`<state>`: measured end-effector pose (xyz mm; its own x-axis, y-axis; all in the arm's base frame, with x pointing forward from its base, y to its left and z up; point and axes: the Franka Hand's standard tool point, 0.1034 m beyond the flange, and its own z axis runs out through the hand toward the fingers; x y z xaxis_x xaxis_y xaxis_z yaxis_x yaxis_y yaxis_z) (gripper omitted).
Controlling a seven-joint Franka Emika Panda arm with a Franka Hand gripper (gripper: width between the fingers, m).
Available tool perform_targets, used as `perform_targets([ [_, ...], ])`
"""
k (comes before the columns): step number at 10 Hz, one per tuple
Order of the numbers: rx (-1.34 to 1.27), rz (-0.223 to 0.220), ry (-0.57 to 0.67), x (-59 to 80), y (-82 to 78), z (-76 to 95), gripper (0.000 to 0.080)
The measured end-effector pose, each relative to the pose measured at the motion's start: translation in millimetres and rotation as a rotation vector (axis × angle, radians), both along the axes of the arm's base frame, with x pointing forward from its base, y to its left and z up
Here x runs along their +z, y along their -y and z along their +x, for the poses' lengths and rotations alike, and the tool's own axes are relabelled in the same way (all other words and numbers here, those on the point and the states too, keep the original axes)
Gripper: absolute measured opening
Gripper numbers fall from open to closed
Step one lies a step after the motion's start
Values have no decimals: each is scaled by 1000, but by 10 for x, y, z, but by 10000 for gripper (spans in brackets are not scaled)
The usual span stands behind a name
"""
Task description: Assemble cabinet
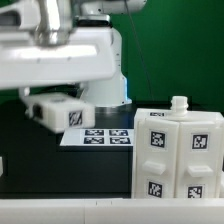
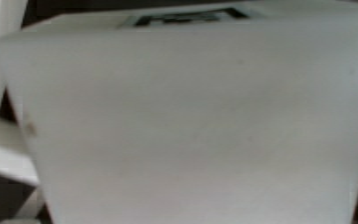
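- The cabinet [image 1: 178,150], a white box of joined panels bearing black-and-white square tags, stands upright on the dark worktop [image 1: 30,140] at the exterior view's right, a small knob [image 1: 179,103] rising from its top.
- A second white cabinet piece [image 1: 55,110], a smaller block with one tag on its end face, is held up in the gripper toward the exterior view's left, under the arm [image 1: 60,55].
- The marker board [image 1: 98,137] lies flat between the two, near the robot's base.
- In the wrist view a pale, blurred panel [image 2: 194,130] fills almost the whole picture, a tag [image 2: 185,17] showing along one edge; it is judged to be the smaller piece, seen very close.
- The tool is grasping the piece.
- Risk, as judged: with the camera nearly blinded by the panel, a misaligned grasp could tip or slide the smooth block, and carrying it across could strike the knob or shove the standing cabinet.
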<state>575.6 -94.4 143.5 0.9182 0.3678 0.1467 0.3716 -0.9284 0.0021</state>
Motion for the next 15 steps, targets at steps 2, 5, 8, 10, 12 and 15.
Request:
perform_targets([
  [2,-2,23,22,66,-158,-3,552],
  [5,-75,31,-9,65,-203,-11,553],
  [8,-230,32,-79,480,-713,267,553],
  [10,-279,46,-52,621,-1038,407,553],
  [12,-288,52,-38,536,-1269,423,553],
  [15,-286,56,-23,312,-1559,283,553],
])
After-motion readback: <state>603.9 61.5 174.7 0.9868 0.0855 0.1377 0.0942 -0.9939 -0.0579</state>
